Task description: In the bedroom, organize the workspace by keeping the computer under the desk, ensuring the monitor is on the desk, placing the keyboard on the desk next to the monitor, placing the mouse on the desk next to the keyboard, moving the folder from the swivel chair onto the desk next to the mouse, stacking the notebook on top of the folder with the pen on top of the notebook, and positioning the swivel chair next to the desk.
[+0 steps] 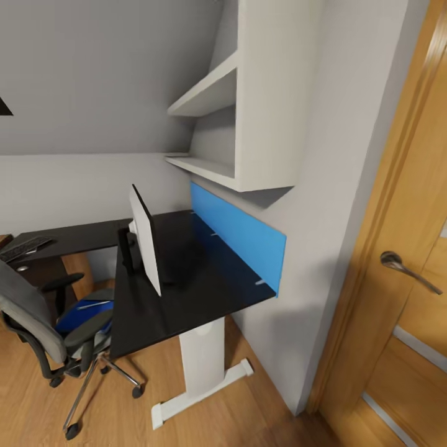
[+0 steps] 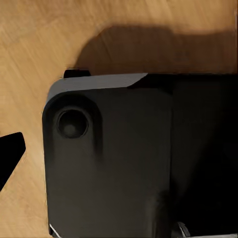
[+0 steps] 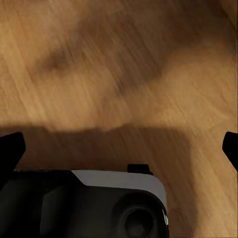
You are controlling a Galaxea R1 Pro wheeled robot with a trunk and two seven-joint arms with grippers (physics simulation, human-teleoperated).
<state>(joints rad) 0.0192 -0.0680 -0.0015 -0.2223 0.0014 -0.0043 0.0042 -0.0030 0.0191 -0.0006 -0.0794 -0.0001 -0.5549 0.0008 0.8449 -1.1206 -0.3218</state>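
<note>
On the glossy black worktop [image 1: 186, 304], near its left edge, the monitor [image 1: 145, 239] stands upright on its black stand, seen almost from the edge, with its white back toward the chair side. Behind the worktop a blue panel [image 1: 239, 233] runs along the grey wall, and white shelves [image 1: 214, 93] hang above it. On the far wing of the worktop, at the left edge of the head view, the keyboard [image 1: 25, 248] lies flat, well apart from the monitor. The grey swivel chair [image 1: 53, 326] stands just beside the worktop, on the wood floor [image 1: 261, 410]. On its seat lies the blue folder [image 1: 84, 313], and a thin white pen [image 1: 94, 304] seems to rest on the folder. A wood door [image 1: 403, 248] with a metal handle [image 1: 406, 268] is at the right.

Both wrist views look down to the wood floor and to a dark part of the robot's own body [image 2: 124, 158]. The left gripper [image 2: 10, 156] shows one black fingertip only, so I cannot tell its state. The right gripper [image 3: 119, 148] has its two fingertips far apart at the two edges of the picture, spread wide, with nothing between them.
</note>
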